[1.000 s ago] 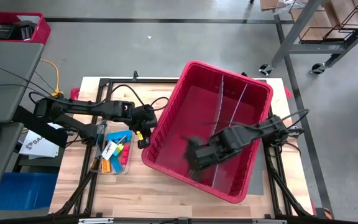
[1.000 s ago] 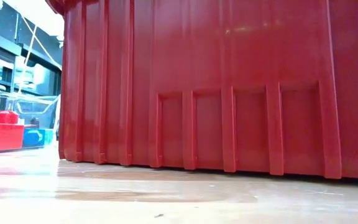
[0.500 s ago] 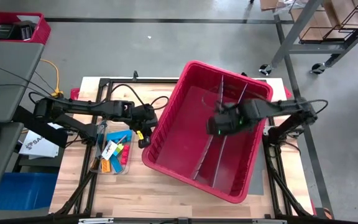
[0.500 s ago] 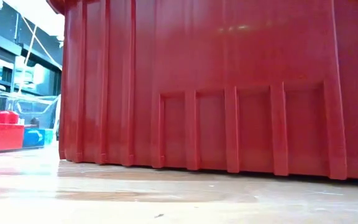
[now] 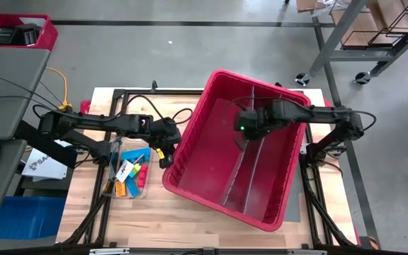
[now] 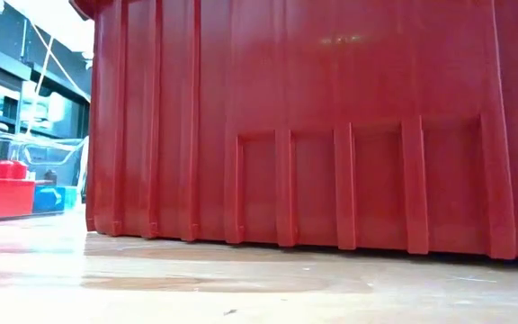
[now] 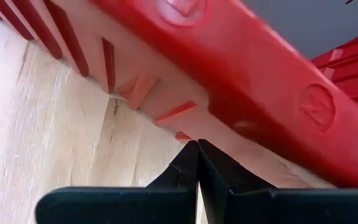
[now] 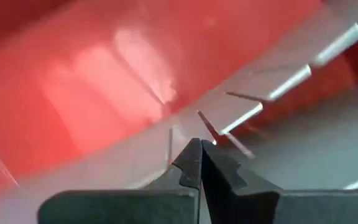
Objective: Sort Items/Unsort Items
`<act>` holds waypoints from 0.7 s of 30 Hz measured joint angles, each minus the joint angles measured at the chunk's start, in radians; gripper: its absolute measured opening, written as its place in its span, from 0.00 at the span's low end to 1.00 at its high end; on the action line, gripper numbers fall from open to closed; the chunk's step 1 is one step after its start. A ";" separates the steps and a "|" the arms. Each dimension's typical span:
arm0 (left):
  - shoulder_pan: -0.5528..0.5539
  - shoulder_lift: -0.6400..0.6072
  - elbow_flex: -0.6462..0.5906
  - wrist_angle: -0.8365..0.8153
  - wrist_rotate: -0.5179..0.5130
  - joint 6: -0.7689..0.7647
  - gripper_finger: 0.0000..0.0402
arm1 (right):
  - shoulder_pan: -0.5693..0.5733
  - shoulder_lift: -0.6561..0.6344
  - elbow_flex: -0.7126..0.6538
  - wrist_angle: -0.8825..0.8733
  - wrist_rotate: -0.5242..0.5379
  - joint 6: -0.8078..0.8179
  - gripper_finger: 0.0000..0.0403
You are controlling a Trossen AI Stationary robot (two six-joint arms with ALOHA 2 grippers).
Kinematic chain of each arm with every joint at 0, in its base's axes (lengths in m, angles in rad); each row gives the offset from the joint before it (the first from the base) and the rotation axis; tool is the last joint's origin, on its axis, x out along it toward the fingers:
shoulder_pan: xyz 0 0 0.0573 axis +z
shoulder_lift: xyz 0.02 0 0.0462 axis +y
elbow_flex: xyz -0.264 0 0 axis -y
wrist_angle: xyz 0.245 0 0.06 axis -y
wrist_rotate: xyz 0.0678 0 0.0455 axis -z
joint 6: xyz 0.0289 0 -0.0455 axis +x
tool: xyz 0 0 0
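Items [image 5: 128,172] lie just to the left of the clenched left tool [image 5: 163,160], far from the clenched right tool [image 5: 242,129] inside the bin [image 5: 190,134].

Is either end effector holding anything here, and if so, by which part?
Nothing is held. The left end effector is shut beside the red bin's outer wall; the right end effector is shut, empty, inside the bin.

Overhead camera looks down; table-level and both wrist cameras sit close against the red bin [image 5: 261,205].
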 joint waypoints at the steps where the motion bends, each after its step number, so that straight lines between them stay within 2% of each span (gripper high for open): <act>1: 0.000 0.000 0.000 0.000 0.000 0.000 0.00 | 0.000 -0.001 0.007 -0.022 -0.001 -0.076 0.00; 7: 0.000 0.000 0.000 0.003 -0.007 0.000 0.00 | 0.000 -0.013 0.016 -0.157 -0.006 -0.367 0.00; 10: 0.000 0.000 0.000 0.003 -0.019 -0.001 0.00 | -0.005 -0.014 0.016 -0.178 0.026 -0.395 0.00; 16: 0.001 0.000 0.000 0.011 -0.058 -0.008 0.00 | -0.023 0.007 0.016 -0.027 0.063 -0.459 0.00; 21: 0.002 0.000 0.000 0.007 -0.058 -0.016 0.00 | -0.035 0.034 0.016 -0.101 0.088 -0.483 0.00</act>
